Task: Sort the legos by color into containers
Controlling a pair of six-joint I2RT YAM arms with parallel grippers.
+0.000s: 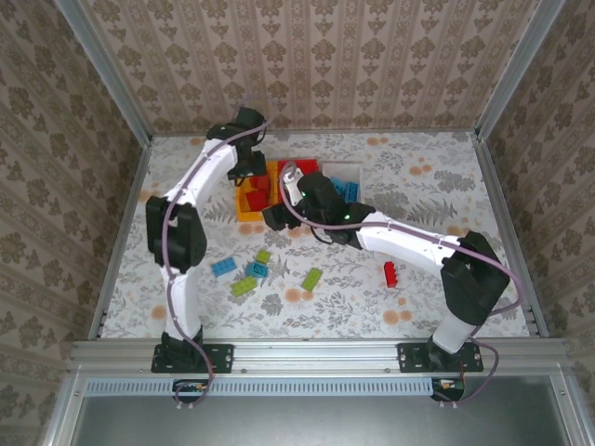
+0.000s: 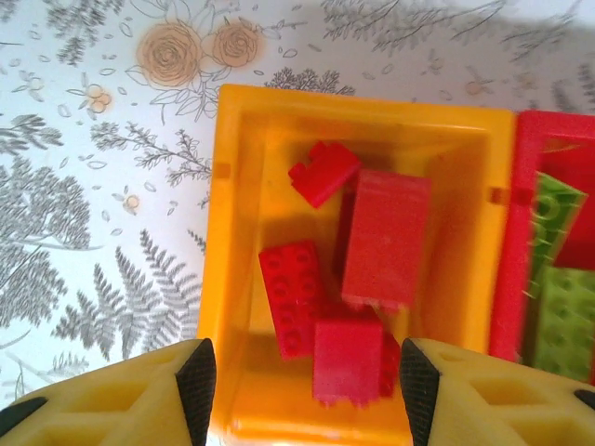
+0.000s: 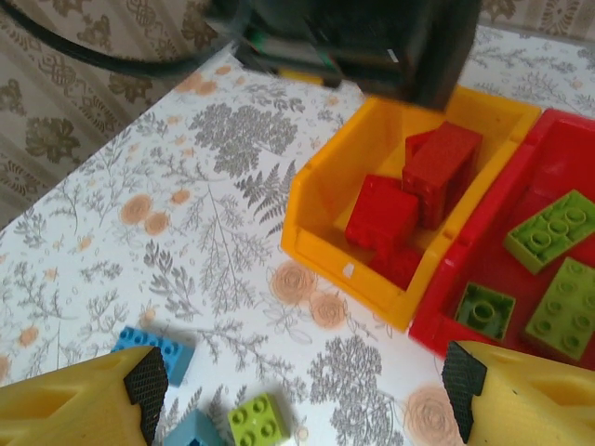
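My left gripper hangs open over the yellow-orange bin, which holds several red legos. One red lego lies blurred just below the gap, clear of both fingers. Beside it, the red bin holds lime green legos. My right gripper is open and high over the table with nothing in it. A blue lego and a green lego lie near its left finger. From above, the left gripper is over the yellow-orange bin, and the right gripper is just in front of it.
The white bin with blue legos stands right of the red bin. Loose legos lie on the near table: blue, green, green and red. Metal rails border the table.
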